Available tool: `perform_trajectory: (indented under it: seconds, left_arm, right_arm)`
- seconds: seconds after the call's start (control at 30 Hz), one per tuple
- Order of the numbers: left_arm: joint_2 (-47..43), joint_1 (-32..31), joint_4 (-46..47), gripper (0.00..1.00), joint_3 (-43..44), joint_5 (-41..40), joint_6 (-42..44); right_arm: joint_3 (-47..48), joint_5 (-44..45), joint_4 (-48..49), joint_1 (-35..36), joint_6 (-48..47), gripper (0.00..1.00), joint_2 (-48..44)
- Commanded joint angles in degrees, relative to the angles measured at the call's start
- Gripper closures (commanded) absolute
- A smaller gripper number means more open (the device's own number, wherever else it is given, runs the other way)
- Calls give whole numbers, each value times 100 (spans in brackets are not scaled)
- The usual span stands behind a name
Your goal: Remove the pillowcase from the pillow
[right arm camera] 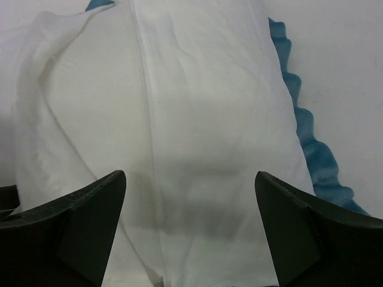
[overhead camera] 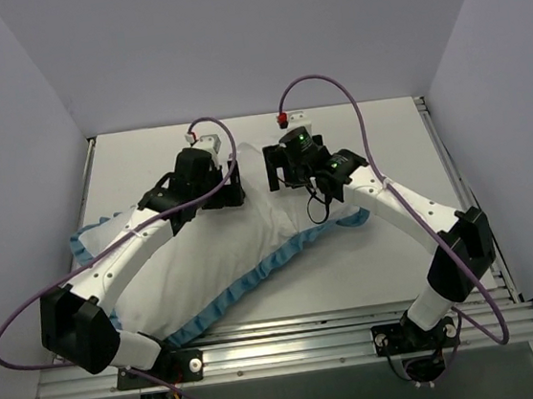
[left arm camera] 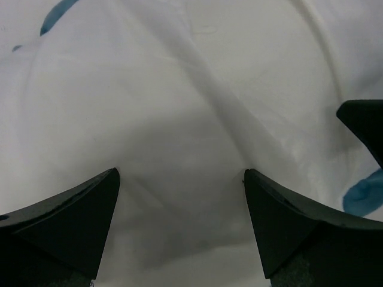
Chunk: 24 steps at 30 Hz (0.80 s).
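Observation:
The pillowcase (overhead camera: 252, 240) lies white back up, running diagonally across the table, with its teal ruffle (overhead camera: 247, 283) along the near and left edges. The pillow is inside it and I cannot tell it apart from the white cover. My left gripper (overhead camera: 235, 179) is open just above the far end of the white fabric (left arm camera: 179, 107), holding nothing. My right gripper (overhead camera: 272, 167) is open beside it over the same end. The right wrist view shows a seam down the white back (right arm camera: 209, 119) and the ruffle (right arm camera: 311, 137) at right. The patterned front is hidden underneath.
The white table (overhead camera: 386, 147) is walled at the back and both sides. An aluminium rail (overhead camera: 292, 336) runs along the near edge by the arm bases. Purple cables (overhead camera: 353, 113) loop above both arms. A dark part of the other gripper (left arm camera: 365, 122) shows at the left wrist view's right edge.

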Motion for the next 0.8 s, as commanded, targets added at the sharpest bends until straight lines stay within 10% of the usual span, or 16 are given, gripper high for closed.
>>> perform_trajectory:
  seconds: [0.0,0.43,0.77]
  left_arm:
    - [171,-11,319,6,-288,-381,-276]
    - [286,331,425,6,-1599,-496,-1164]
    - [-83,472,434,6,-1828,-329,-1112]
  right_arm:
    - [84,321,-89,17,259,16,424]
    - [-1849,972,60,-1099,681,35,-356]
    - [-3440,-845,1588,-2022,1306,82,-982]
